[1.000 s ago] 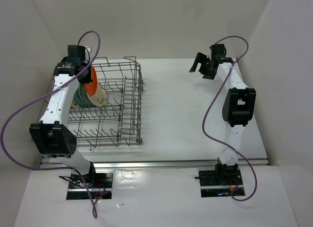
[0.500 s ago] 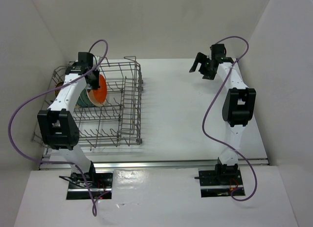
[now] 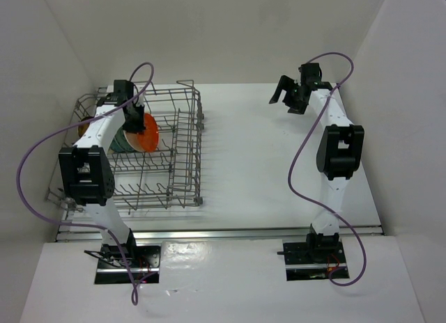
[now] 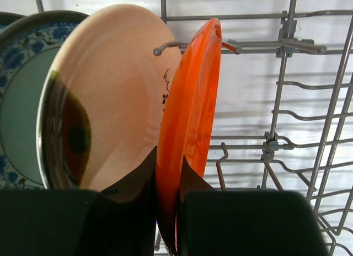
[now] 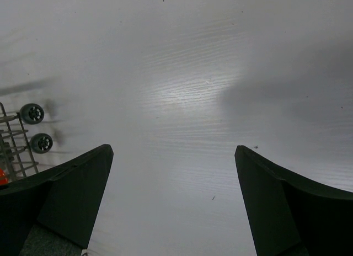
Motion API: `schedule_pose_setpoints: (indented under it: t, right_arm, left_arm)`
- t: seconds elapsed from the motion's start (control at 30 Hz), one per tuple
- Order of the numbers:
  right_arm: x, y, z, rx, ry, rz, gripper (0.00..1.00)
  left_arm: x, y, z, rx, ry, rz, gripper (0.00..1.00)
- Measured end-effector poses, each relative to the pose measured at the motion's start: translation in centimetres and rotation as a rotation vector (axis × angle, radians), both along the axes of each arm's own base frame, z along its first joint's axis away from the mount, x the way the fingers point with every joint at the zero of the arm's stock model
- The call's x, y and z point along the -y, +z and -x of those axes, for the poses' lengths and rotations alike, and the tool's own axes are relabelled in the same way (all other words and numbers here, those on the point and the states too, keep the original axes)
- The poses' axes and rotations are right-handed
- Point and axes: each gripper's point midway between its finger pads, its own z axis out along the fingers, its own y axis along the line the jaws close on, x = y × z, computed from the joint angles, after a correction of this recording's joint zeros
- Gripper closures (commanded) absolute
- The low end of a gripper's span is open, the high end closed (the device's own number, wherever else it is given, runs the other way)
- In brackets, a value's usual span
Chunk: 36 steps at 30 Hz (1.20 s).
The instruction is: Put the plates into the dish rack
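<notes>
At upper left of the overhead view, the left jaws clench the orange plate [image 3: 148,136] on edge inside the dish rack [image 3: 197,152], just beside a cream plate [image 4: 110,90]. It should settle straight down between tines [image 4: 223,156] before release. The right jaws gape, holding nothing.

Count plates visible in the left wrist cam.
4: orange plate pinched in the left pincer; cream plate next to it; two blue-patterned plates past that, at the picture's edge. More may be hidden behind.
</notes>
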Motion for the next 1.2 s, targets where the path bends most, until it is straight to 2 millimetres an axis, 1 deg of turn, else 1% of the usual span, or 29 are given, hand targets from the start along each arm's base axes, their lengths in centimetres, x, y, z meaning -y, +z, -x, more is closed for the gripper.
schedule_pose_setpoints:
  t: [0.03,0.07,0.17,0.2,0.27,0.3,0.37,0.47,0.53,0.57,0.6,0.67,0.7,0.73,0.83,0.93,0.97,1.07,1.13,1.2]
  right_arm:
    - [0.0,0.0,0.0,0.000,0.000,-0.001,0.00]
    - [0.0,0.0,0.0,-0.001,0.000,-0.001,0.00]
    - [0.0,-0.1,0.1,-0.007,0.001,-0.001,0.00]
    - [0.0,-0.1,0.1,-0.007,0.002,-0.002,0.00]
    - [-0.1,-0.1,0.2,-0.008,0.004,-0.005,0.00]
    - [-0.2,-0.1,0.2,-0.008,0.007,-0.008,0.00]
    - [-0.3,0.0,0.2,-0.008,0.011,-0.013,0.00]
    - [-0.4,0.0,0.3,-0.009,0.013,-0.018,0.00]
    - [-0.4,0.0,0.3,-0.010,0.014,-0.020,0.00]
    - [-0.4,0.0,0.3,-0.010,0.014,-0.020,0.00]
    - [-0.4,0.0,0.3,-0.010,0.014,-0.020,0.00]
    - [-0.5,0.0,0.3,-0.011,0.016,-0.022,0.00]
    - [-0.5,0.0,0.3,-0.011,0.017,-0.022,0.00]
    - [-0.5,0.0,0.3,-0.011,0.017,-0.023,0.00]
    - [-0.5,0.0,0.3,-0.010,0.019,-0.025,0.00]
    - [-0.7,0.1,0.3,-0.009,0.027,-0.032,0.00]
    - [-0.7,0.1,0.3,-0.007,0.031,-0.032,0.00]
    - [-0.7,0.4,0.2,0.007,0.047,-0.020,0.00]
    - [-0.6,1.4,-0.4,0.041,0.061,-0.005,0.00]
    - [-0.4,3.0,-1.2,0.091,0.074,0.014,0.00]
  left_arm:
    - [0.0,-0.2,0.1,-0.006,-0.001,0.005,0.95]
    - [0.0,-0.3,0.2,-0.009,-0.002,0.011,0.84]
    - [0.2,-0.4,0.1,-0.008,-0.005,0.020,0.73]
    - [0.2,-0.4,0.1,-0.011,-0.005,0.020,0.65]
    - [0.2,-0.6,0.3,-0.020,-0.006,0.020,0.60]
    - [0.2,-0.8,0.3,-0.026,-0.006,0.020,0.55]
    - [0.2,-1.0,0.4,-0.036,-0.006,0.020,0.51]
    - [0.2,-1.0,0.3,-0.036,-0.006,0.019,0.42]
    - [0.1,-0.6,0.1,-0.030,-0.008,0.015,0.38]
    - [0.1,-0.2,-0.1,-0.023,-0.007,0.013,0.38]
    - [0.0,0.3,-0.4,-0.011,-0.006,0.010,0.36]
    - [-0.1,1.6,-1.0,0.017,-0.006,0.005,0.34]
    - [-0.1,2.4,-1.4,0.036,-0.005,0.002,0.32]
    - [-0.2,3.2,-1.8,0.055,-0.003,-0.003,0.30]
    - [-0.5,5.7,-3.0,0.119,0.001,-0.015,0.27]
    - [-0.6,8.4,-3.9,0.184,0.003,-0.024,0.22]
    - [-0.6,9.3,-4.0,0.204,0.003,-0.025,0.20]
    - [-0.6,12.0,-3.7,0.265,-0.001,-0.027,0.08]
    - [-0.2,14.0,-3.3,0.314,-0.015,-0.011,0.07]
    - [0.4,15.6,-2.9,0.355,-0.030,0.015,0.06]
